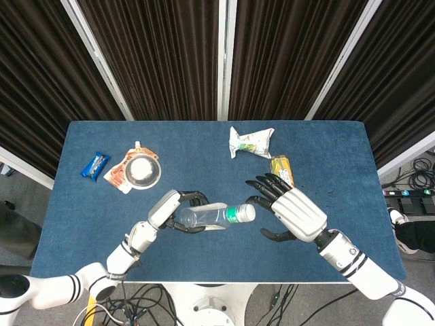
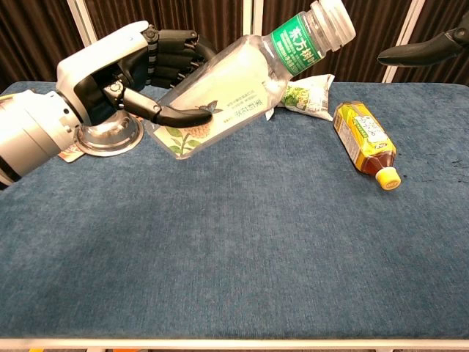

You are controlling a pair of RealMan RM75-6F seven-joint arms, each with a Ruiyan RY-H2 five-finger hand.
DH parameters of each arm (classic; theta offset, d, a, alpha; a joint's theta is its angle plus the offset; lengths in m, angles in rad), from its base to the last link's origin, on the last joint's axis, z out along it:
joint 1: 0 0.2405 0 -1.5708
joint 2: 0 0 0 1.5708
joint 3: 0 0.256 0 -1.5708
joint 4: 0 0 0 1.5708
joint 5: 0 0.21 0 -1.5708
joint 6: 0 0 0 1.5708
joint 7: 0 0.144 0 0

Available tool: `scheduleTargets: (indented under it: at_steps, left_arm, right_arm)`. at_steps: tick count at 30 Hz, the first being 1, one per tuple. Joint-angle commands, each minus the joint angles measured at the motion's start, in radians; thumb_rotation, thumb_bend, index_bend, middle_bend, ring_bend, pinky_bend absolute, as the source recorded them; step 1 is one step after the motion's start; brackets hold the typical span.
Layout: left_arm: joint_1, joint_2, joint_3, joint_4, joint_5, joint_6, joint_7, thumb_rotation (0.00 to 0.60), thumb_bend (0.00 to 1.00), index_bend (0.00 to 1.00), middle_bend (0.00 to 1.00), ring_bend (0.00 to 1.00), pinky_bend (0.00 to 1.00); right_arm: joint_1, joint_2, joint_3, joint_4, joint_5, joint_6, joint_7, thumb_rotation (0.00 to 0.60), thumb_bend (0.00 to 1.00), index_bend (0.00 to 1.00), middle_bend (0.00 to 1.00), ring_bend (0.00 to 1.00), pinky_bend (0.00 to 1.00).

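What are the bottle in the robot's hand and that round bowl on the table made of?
The bottle in the left hand looks like clear, glossy plastic: you see through its wall, and a printed film label wraps it. The cap seems pale plastic. The round bowl looks like bare metal, probably steel, judging by its grey, reflective sheen.
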Motion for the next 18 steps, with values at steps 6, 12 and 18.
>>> scheduleTargets:
  at_steps: [6, 12, 18]
  left_arm:
    - [0.0, -0.003, -0.002, 0.007, -0.002, 0.001, -0.008, 0.6, 0.38, 0.62, 0.6, 0.52, 0.58]
    - [0.0, -0.002, -0.005, 0.01, -0.005, 0.002, -0.014, 0.6, 0.38, 0.62, 0.6, 0.52, 0.58]
    - [0.001, -0.004, -0.001, 0.012, -0.002, 0.001, -0.013, 0.6, 0.38, 0.62, 0.6, 0.52, 0.58]
  right_arm:
    - [-0.011, 0.014, -0.01, -0.016, -0.037, 0.016, 0.005, 0.547, 0.2, 0.27, 0.06, 0.0, 0.0]
    - [-0.017, 0.019, -0.019, -0.027, -0.055, 0.02, 0.004, 0.549, 0.2, 0.27, 0.06, 0.0, 0.0]
    - [-0.019, 0.014, -0.019, -0.027, -0.076, 0.034, 0.008, 0.546, 0.21, 0.27, 0.07, 0.0, 0.0]
